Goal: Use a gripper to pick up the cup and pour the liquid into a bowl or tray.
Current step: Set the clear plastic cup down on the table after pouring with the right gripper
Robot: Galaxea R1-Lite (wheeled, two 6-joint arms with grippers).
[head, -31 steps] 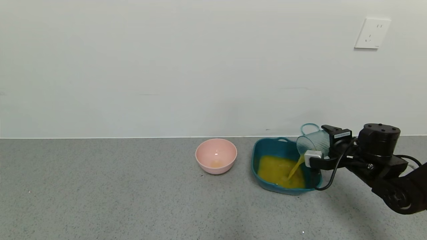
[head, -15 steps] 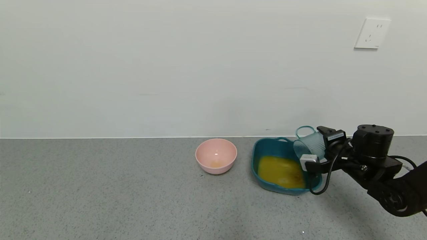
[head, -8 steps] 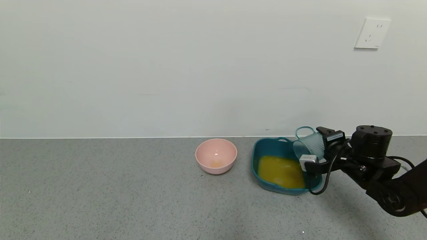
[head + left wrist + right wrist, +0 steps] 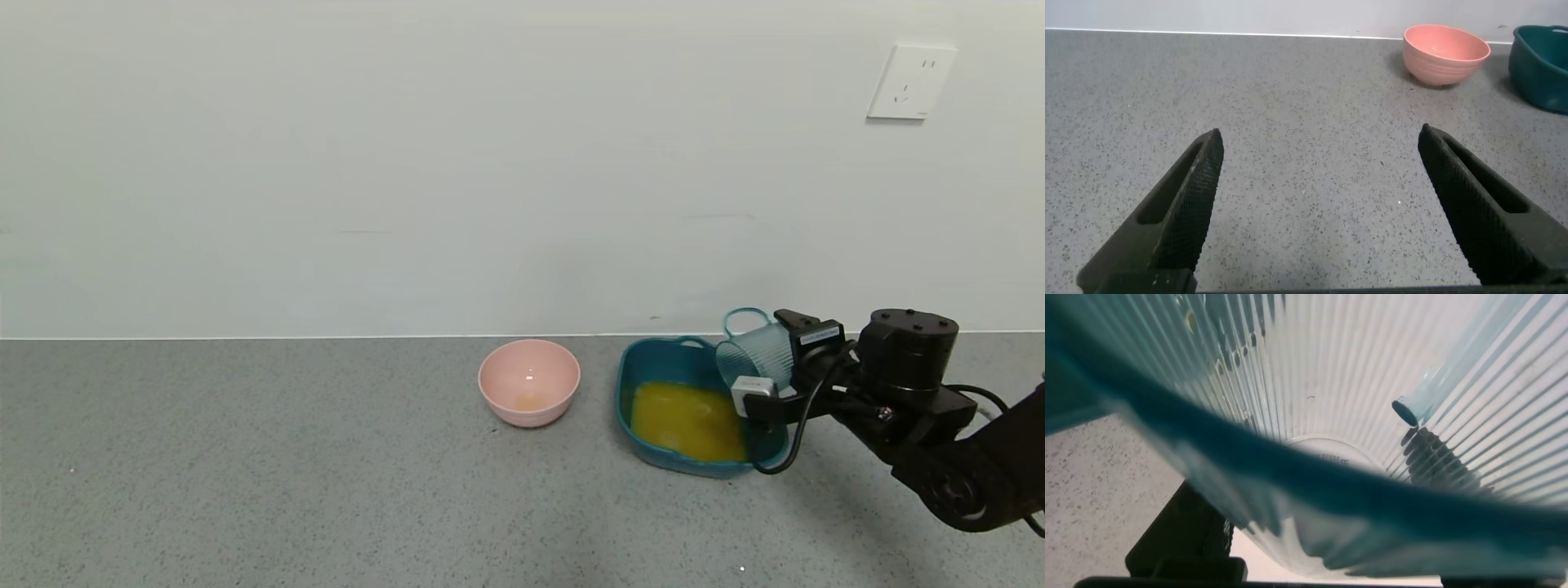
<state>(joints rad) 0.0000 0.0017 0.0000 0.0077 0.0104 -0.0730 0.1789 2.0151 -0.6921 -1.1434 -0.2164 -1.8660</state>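
My right gripper (image 4: 780, 367) is shut on the ribbed translucent cup (image 4: 755, 355) and holds it tipped on its side, mouth facing left, over the right rim of the dark teal basin (image 4: 633, 369). The cup looks empty; no stream leaves it. Orange-yellow liquid (image 4: 686, 420) lies pooled in the basin. In the right wrist view the cup's ribbed wall (image 4: 1372, 392) fills the picture, with one black finger (image 4: 1184, 539) beside it. My left gripper (image 4: 1319, 196) is open and empty over bare counter, out of the head view.
A small round pink bowl (image 4: 529, 382) with a trace of orange at its bottom stands left of the basin; it also shows in the left wrist view (image 4: 1445, 53). The grey speckled counter (image 4: 245, 474) runs to the white wall. A wall socket (image 4: 910, 82) sits at upper right.
Two seconds ago liquid streamed from the cup into the basin; the stream has stopped. The right gripper with the tipped cup has shifted slightly left and down, then held still.
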